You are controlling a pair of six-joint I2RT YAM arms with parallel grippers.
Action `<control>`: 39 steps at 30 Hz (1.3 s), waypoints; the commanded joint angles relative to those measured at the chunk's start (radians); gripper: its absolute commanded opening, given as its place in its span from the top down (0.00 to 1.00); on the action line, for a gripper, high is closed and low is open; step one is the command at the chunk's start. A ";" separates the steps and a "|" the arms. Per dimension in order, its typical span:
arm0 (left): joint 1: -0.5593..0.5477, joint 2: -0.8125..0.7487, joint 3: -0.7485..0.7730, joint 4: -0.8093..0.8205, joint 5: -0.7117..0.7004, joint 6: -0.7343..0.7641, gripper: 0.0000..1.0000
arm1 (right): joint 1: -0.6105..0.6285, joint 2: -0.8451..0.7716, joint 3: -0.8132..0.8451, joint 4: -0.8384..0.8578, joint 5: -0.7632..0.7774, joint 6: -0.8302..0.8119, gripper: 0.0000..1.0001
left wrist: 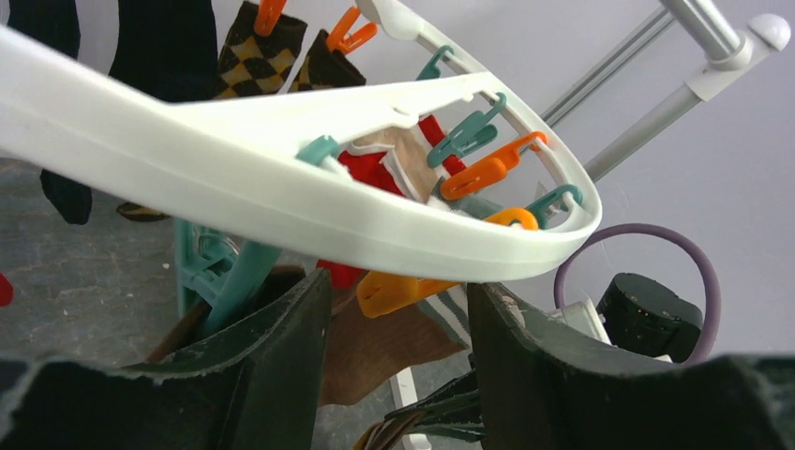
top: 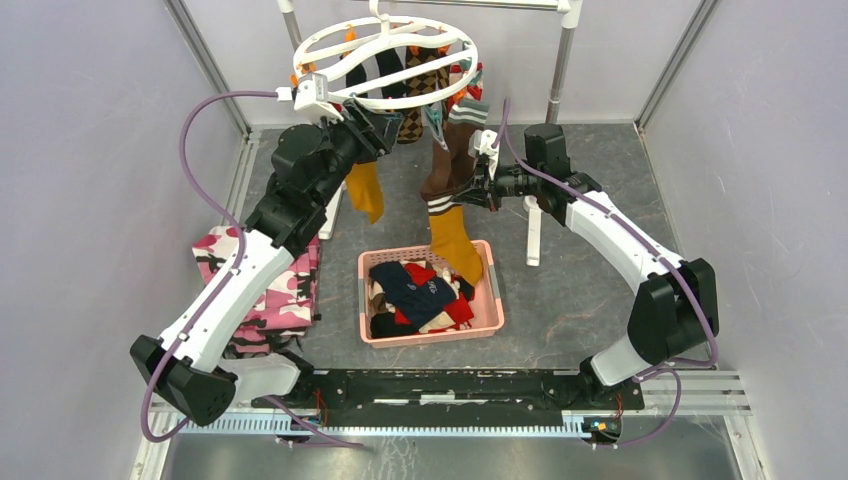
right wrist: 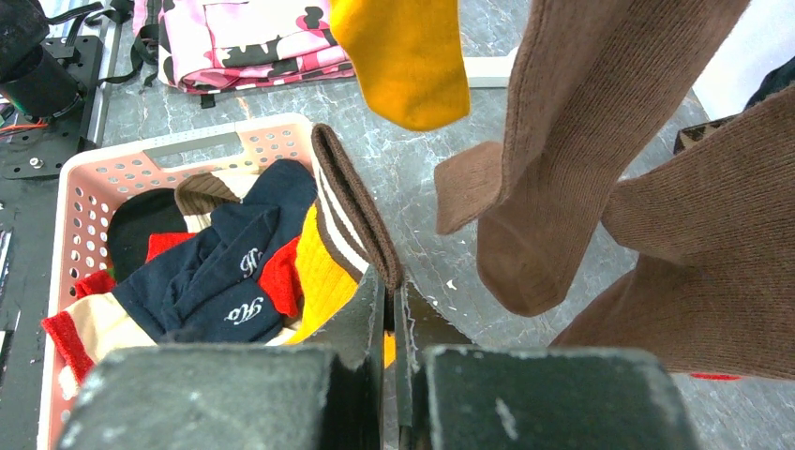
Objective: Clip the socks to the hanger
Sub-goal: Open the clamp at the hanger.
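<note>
At the far left a soft pink, white and black camouflage cloth (top: 268,285) is lying folded on the mottled grey surface (top: 590,300). Just right of it the left gripper (top: 372,128) is reaching up under the rim of the hanger (top: 330,50), a white plastic oval ring crossed by bars. The left wrist view is showing what the top view is hiding: the dark jaws are standing apart, an orange clip (left wrist: 403,291) is dangling in the gap below the smooth rim, and teal clips (left wrist: 464,136) are lining the ring beyond.

Knitted socks (top: 410,80) in argyle, black and brown are hanging from the hanger. A mustard sock (top: 365,190) is hanging lowest on the left.

Below the middle, a pink perforated plastic basket (top: 372,265) is holding a heap of loose socks (top: 420,290) in navy, red and black.

The right gripper (top: 482,185) is pinching the ribbed, cream-striped brown cuff of a yellow sock (top: 455,240), which is drooping over the basket's far right corner. Only the right wrist view is showing the jaws clamped tight on that cuff, and the white lettering on the navy pair.

Behind, at the right, a metal pole rack (top: 562,60) is standing.
</note>
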 commanded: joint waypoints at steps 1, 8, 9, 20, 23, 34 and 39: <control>-0.007 0.005 0.027 0.107 -0.028 0.060 0.40 | 0.002 -0.024 0.034 0.009 0.006 -0.006 1.00; -0.015 0.012 0.022 0.145 -0.030 0.076 0.41 | 0.002 -0.025 0.036 0.005 0.006 -0.009 1.00; -0.015 0.013 0.024 0.145 -0.031 0.079 0.41 | 0.002 -0.025 0.036 0.004 0.006 -0.009 1.00; -0.020 0.025 0.032 0.146 -0.042 0.097 0.58 | 0.003 -0.028 0.035 -0.007 0.006 -0.019 1.00; -0.021 0.024 0.034 0.147 -0.041 0.103 0.66 | 0.001 -0.030 0.035 -0.013 0.008 -0.025 1.00; -0.027 0.016 0.021 0.155 -0.040 0.111 0.87 | 0.002 -0.061 0.043 -0.061 0.011 -0.065 1.00; -0.026 -0.009 -0.005 0.151 -0.078 0.103 0.64 | 0.002 -0.064 0.036 -0.064 0.007 -0.067 1.00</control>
